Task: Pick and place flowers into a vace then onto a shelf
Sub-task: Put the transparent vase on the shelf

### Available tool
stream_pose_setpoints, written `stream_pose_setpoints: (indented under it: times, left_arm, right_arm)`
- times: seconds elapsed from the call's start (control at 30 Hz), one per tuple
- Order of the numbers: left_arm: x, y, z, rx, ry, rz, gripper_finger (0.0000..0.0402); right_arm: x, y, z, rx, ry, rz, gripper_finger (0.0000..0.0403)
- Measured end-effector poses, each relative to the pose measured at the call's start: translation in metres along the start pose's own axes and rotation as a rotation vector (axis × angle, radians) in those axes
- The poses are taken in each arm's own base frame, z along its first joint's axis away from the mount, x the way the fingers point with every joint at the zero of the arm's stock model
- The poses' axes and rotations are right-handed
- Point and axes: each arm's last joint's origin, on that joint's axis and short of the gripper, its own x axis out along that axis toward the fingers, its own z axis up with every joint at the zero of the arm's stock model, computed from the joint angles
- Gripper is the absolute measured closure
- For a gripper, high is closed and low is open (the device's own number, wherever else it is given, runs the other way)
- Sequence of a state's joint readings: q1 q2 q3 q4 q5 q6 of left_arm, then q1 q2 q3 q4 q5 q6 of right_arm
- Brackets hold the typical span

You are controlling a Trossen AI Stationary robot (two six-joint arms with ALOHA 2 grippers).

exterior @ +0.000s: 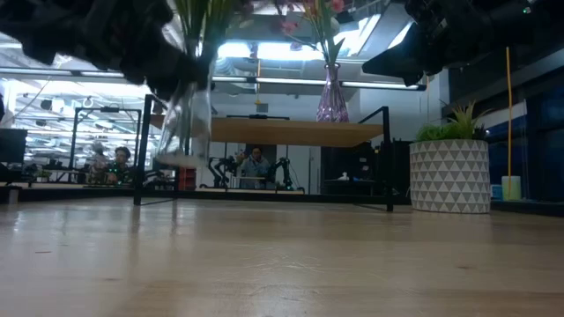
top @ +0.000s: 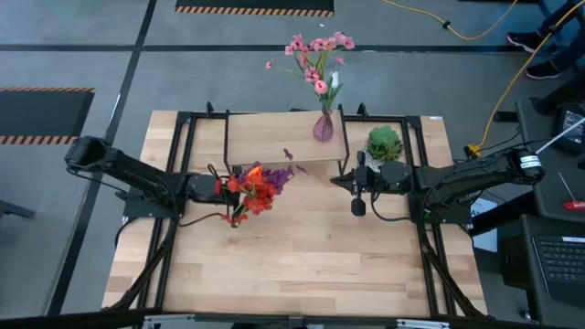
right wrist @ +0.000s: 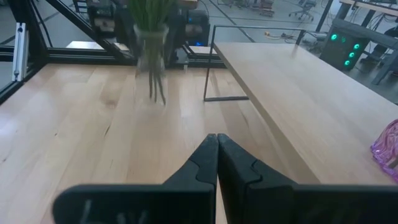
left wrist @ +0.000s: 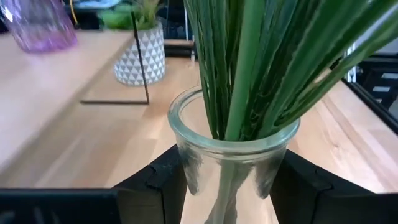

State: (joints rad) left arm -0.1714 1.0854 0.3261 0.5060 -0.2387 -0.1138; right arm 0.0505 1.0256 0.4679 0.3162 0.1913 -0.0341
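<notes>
Flowers (top: 258, 187): thin green stems in clear glass vase (left wrist: 230, 163).

Even overhead light, low view backlit

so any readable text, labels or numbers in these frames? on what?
None readable.
Clear vase in the left pincer: no label.
Purple vase on the shelf: no label.
White pot: triangle pattern only, no words.
Laptop keyboard beside the table: too small to read.
</notes>
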Motion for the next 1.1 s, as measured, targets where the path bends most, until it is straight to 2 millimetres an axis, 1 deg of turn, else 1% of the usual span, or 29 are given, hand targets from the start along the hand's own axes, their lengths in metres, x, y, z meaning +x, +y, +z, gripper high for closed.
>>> stream_pose_setpoints:
  times: [0.2, 0.3, 0.5, 0.6, 0.77, 0.97, 1.1]
  left_arm:
    - [-0.024, 0.006, 0.023, -0.006, -0.027, 0.016, 0.0229]
    - [-0.037, 0.007, 0.039, -0.014, -0.065, 0.025, 0.0229]
    - [-0.053, 0.012, 0.062, 0.048, -0.078, 0.125, 0.0229]
    - [-0.057, 0.017, 0.077, 0.078, -0.093, 0.218, 0.0229]
    - [-0.061, 0.03, 0.096, 0.052, -0.141, 0.312, 0.0229]
    - [-0.059, 0.05, 0.101, 0.038, -0.146, 0.424, 0.0229]
    - [-0.055, 0.064, 0.102, 0.033, -0.151, 0.423, 0.0229]
  right_arm:
    - [0.0, 0.0, 0.0, 0.002, 0.005, 0.0, 0.0393]
    - [0.0, 0.0, -0.001, 0.001, 0.005, 0.0, 0.0393]
    - [0.0, 0.0, -0.001, -0.002, 0.007, 0.0, 0.0393]
    - [0.0, 0.0, -0.001, -0.002, 0.007, 0.0, 0.0393]
    - [0.0, 0.0, -0.001, -0.002, 0.007, 0.0, 0.0393]
    - [0.0, 0.0, -0.001, -0.002, 0.007, 0.0, 0.0393]
    - [0.0, 0.0, -0.001, -0.002, 0.006, 0.0, 0.0393]
